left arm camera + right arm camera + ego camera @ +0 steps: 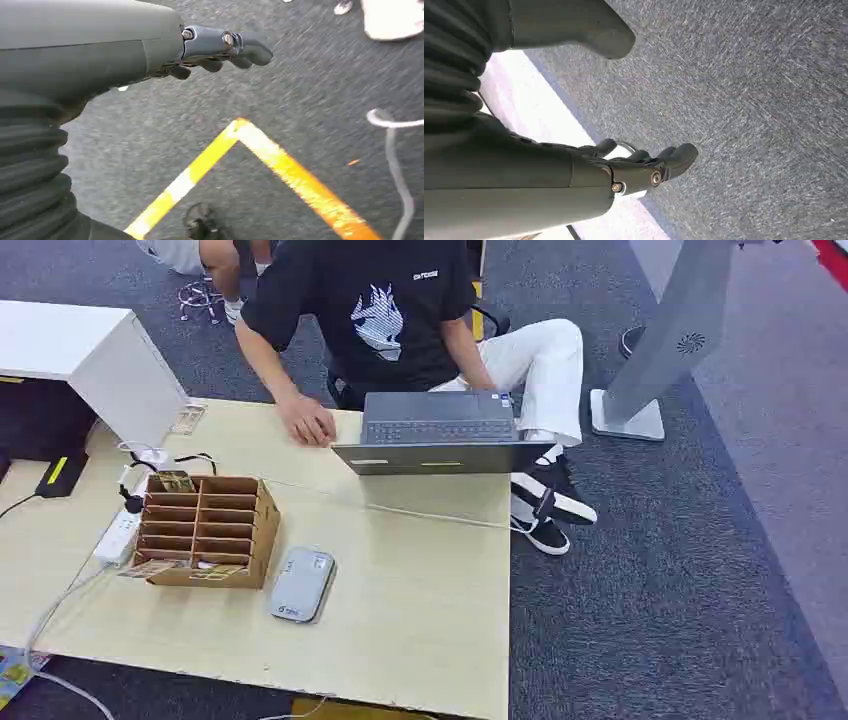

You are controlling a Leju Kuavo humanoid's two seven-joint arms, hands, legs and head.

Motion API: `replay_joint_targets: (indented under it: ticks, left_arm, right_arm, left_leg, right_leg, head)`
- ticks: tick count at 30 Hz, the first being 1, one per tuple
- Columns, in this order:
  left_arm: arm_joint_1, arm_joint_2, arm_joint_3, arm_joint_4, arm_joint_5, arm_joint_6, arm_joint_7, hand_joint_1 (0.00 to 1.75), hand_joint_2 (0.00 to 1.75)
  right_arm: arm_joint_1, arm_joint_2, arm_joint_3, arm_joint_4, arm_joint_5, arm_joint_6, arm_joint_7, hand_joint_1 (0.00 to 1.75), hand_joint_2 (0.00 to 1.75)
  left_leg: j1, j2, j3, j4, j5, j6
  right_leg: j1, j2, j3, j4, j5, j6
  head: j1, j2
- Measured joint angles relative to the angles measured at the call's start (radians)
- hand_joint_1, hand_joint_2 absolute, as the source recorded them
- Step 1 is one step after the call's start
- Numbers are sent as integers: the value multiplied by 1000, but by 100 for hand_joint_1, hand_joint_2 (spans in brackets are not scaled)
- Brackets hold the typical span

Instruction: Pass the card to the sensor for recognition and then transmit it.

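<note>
Head view shows cards in the cardboard organizer (205, 530) beside the grey reader (302, 584), far from my empty, loosely-spread left hand (220, 50) & right hand (644, 162), so pickup's unstarted, reach next.

table (420, 620): bare wood in front and right of the grey sensor (301, 584) | brown card rack (208, 530) just left of it | laptop (440, 432) and person's hand (305, 423) block the far side | white cord (440, 514) crosses between

One laptop (437, 430), one sensor (301, 584), one cardboard organizer (208, 530), one power strip (117, 536).
</note>
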Motion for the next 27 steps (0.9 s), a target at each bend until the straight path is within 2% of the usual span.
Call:
replay_joint_targets:
  ticks: [6,9,11,12,13,14,15,16,17,21,27]
  left_arm:
    - [0,-6,3,-22,14,1,-28,0,175]
    - [0,-24,9,-79,6,1,-86,0,175]
    - [0,-32,11,-123,-1,1,-150,0,175]
    - [5,-34,12,-142,15,1,-186,0,175]
    - [15,-33,13,-183,75,2,-221,0,175]
    - [18,-34,14,-236,155,2,-225,0,175]
    - [25,-39,16,-318,275,2,-202,0,175]
    - [34,-42,16,-380,352,1,-185,0,175]
    - [45,-42,16,-432,382,1,-188,0,175]
    - [58,-53,16,-534,407,9,-284,0,175]
    - [48,-62,16,-646,406,10,-297,0,175]
  right_arm:
    - [-3,2,0,-2,-2,-1,-2,0,175]
    - [-3,2,0,-2,-5,-2,-10,0,175]
    - [-3,2,0,-3,-4,-2,-16,0,175]
    - [-2,2,0,-3,-21,-12,-21,0,175]
    - [4,2,-10,-3,-73,-51,-42,0,175]
    - [14,2,-27,-3,-119,-88,-65,0,175]
    - [27,4,-54,-2,-160,-125,-97,0,175]
    - [36,3,-75,-2,-179,-139,-110,0,175]
    - [45,3,-93,-1,-192,-143,-113,0,175]
    - [63,6,-126,2,-195,-143,-107,0,175]
    - [64,8,-160,3,-200,-142,-84,0,175]
  left_leg:
    - [0,0,0,0,0,0]
    - [0,0,0,0,0,0]
    - [0,0,0,0,0,0]
    - [0,0,-1,0,0,0]
    - [0,0,0,0,0,0]
    - [2,0,1,0,0,-1]
    - [2,0,1,0,-1,-1]
    - [2,0,2,0,-1,0]
    - [2,0,1,0,-1,0]
    - [2,-2,-1,0,-1,0]
    - [2,-1,2,0,-1,0]
  right_leg:
    - [0,0,0,0,0,0]
    - [0,0,0,0,0,0]
    - [0,0,0,0,0,0]
    - [0,0,0,0,0,0]
    - [0,0,1,0,0,0]
    - [2,0,1,0,-1,0]
    - [2,0,1,0,-1,-1]
    - [2,0,1,0,-1,-1]
    - [2,0,1,0,-2,-1]
    - [2,-3,0,0,-2,0]
    - [2,-2,2,0,-1,-1]
  head:
    - [0,0]
    - [0,0]
    - [0,0]
    - [0,0]
    - [0,0]
    - [0,0]
    - [2,0]
    - [1,0]
    - [1,0]
    - [2,0]
    - [1,0]
